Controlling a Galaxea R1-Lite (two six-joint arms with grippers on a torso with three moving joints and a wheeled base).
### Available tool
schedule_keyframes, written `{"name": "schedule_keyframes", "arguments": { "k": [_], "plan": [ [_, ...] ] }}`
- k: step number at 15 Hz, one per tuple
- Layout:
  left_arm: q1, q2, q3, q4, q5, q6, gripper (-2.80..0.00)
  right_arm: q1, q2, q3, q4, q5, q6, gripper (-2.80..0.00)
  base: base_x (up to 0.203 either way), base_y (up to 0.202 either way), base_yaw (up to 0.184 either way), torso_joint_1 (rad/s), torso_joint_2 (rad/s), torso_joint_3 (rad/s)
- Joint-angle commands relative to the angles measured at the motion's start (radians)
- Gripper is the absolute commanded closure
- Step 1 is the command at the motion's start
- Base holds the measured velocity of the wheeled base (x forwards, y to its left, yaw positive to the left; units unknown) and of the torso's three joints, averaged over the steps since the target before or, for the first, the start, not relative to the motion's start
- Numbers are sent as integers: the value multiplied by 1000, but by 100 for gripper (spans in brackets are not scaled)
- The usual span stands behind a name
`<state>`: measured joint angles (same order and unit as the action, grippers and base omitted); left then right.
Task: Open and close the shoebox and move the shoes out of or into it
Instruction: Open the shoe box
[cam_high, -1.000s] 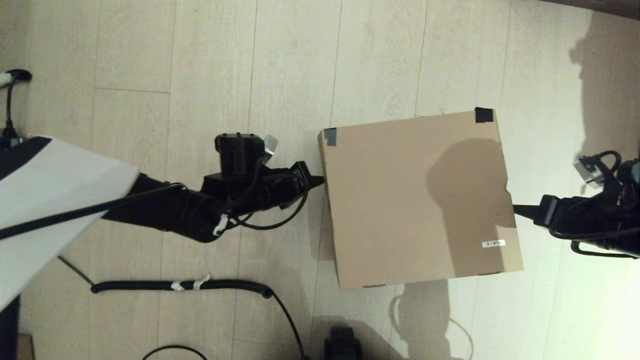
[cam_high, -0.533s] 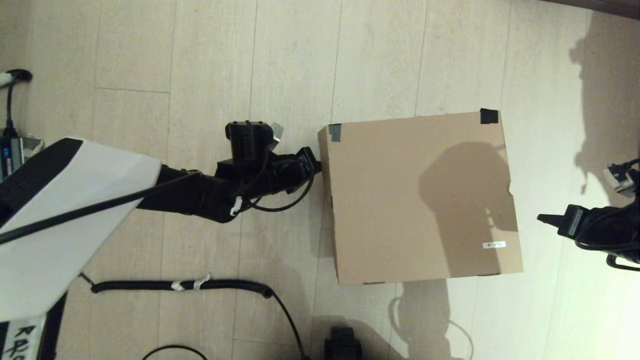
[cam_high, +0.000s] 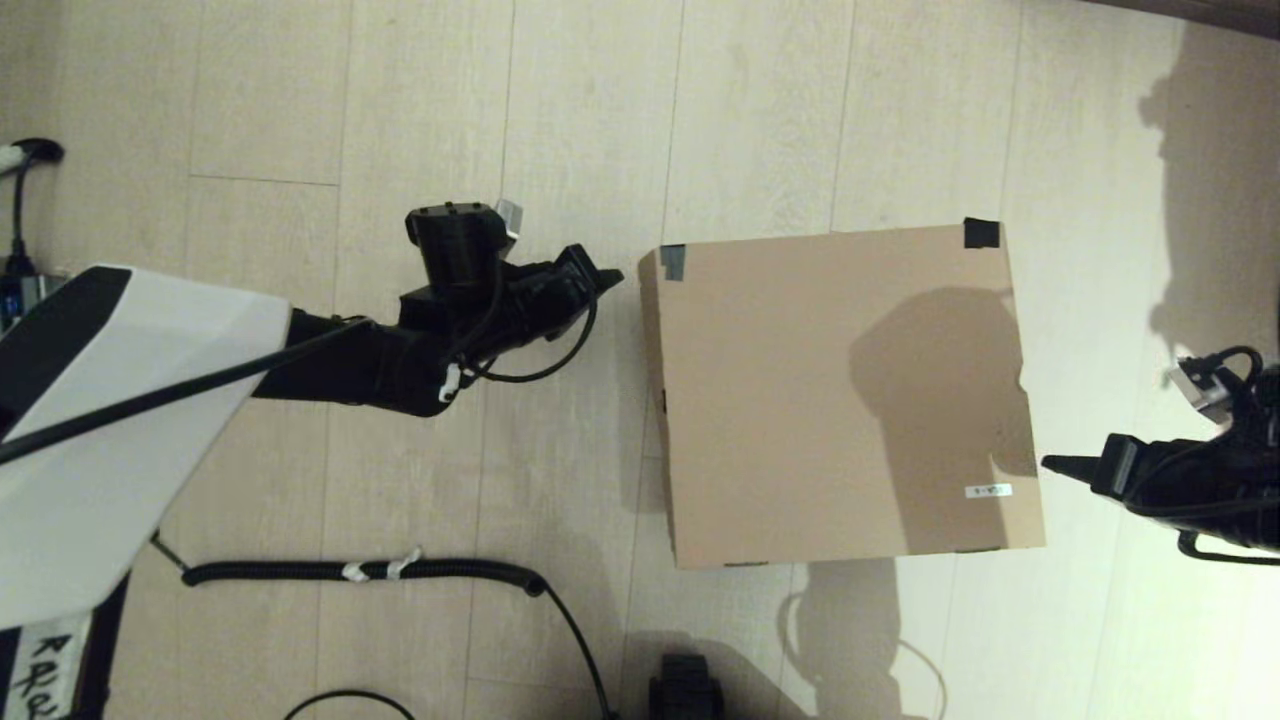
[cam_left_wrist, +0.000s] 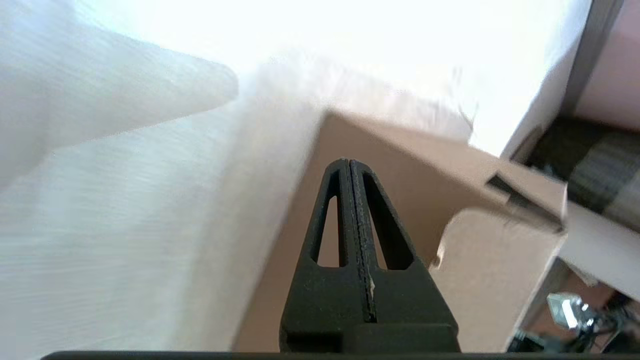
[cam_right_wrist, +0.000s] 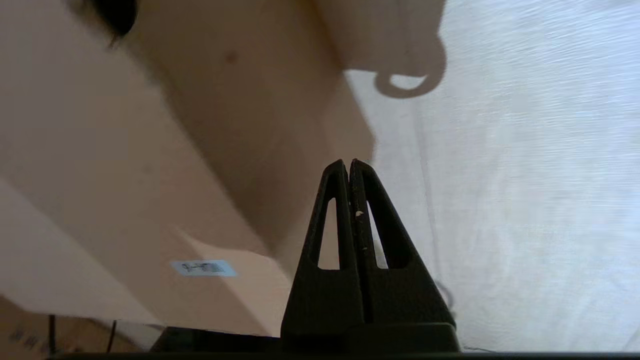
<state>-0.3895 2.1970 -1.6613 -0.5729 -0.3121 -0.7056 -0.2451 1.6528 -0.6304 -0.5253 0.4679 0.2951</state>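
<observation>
The shoebox (cam_high: 840, 395) lay closed on the floor (cam_high: 500, 130), right of centre. Both pincers, pressed shut and holding nothing, had been drawn off its sides: left pincer (cam_high: 605, 277) near the upper-left corner, right pincer (cam_high: 1055, 464) just beside the right edge. Opening probably remained undone.

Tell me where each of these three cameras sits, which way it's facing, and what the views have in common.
Head view: on the robot's head, looking down at the floor and the closed shoebox; both arms show, left gripper and right gripper flanking it.
Left wrist view: behind the shut left gripper, facing the shoebox's side and corner.
Right wrist view: behind the shut right gripper, facing the shoebox's other side.
Shared: head and right wrist views both show the lid's white sticker.
</observation>
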Motion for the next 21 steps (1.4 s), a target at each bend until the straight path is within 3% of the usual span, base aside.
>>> {"name": "schedule_keyframes", "arguments": {
  "k": [1,4,6,8,10,14,16,18,21],
  "plan": [
    [36,-49,21,11,-3,-4,0,41,23,1,-2,3,5,0,0,0,0,0,0,0],
    [87,-173,122,144,-38,29,0,153,31,1,2,-1,32,0,0,0,0,0,0,0],
    [112,-247,252,230,-71,113,0,220,25,-2,2,-10,60,0,0,0,0,0,0,0],
    [124,-315,359,258,-84,171,0,282,18,-13,2,-39,86,0,0,0,0,0,0,0],
    [127,-338,387,266,-88,186,0,331,19,-19,-2,-88,100,0,0,0,0,0,0,0],
    [138,-331,461,258,-84,207,0,255,61,-6,-11,-136,62,0,0,0,0,0,0,0],
    [139,-317,506,185,-85,206,0,218,90,-24,-71,-129,58,0,0,0,0,0,0,0],
    [135,-303,531,124,-87,195,0,207,119,-44,-104,-92,61,0,0,0,0,0,0,0],
    [129,-292,527,120,-91,134,0,208,154,-79,-107,-12,117,0,0,0,0,0,0,0]
  ]
}}
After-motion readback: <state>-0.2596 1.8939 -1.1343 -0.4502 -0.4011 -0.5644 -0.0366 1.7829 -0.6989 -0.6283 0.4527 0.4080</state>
